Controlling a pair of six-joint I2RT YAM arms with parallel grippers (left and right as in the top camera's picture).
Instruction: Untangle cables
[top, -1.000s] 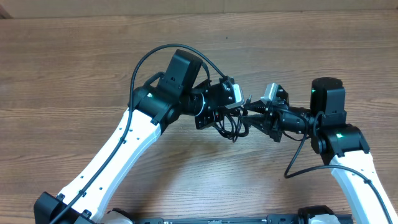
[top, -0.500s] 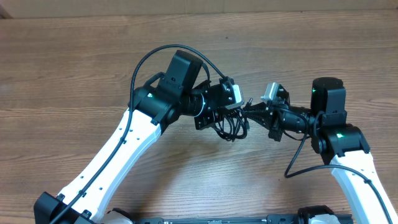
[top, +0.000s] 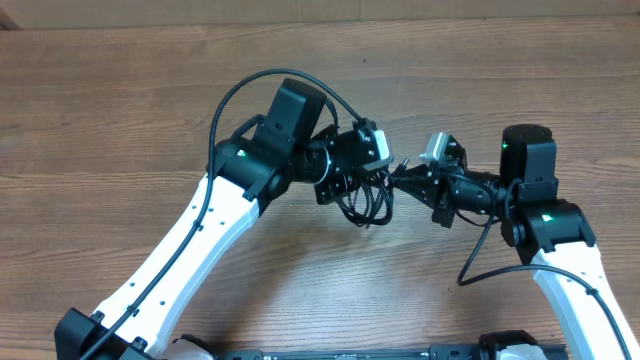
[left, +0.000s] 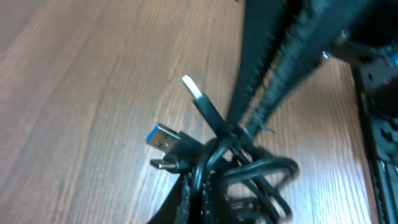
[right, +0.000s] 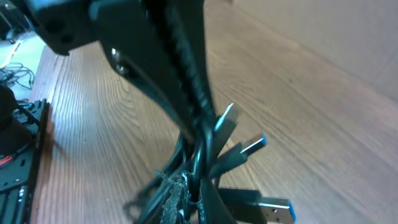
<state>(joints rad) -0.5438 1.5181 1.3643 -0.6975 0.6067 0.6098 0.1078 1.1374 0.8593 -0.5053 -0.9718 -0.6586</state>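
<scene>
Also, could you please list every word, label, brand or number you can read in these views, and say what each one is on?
None: no text can be read in any of the three views.
The cables and the blue-tipped plug show no print.
The green lights on the arms are plain dots, not signs.

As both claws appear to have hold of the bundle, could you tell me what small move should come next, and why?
Probably ease the right claw slowly away from the left claw. Both are shut on the same bunch of black USB cables, which hangs tangled beneath them; a gentle pull should show which strand slides free.
</scene>
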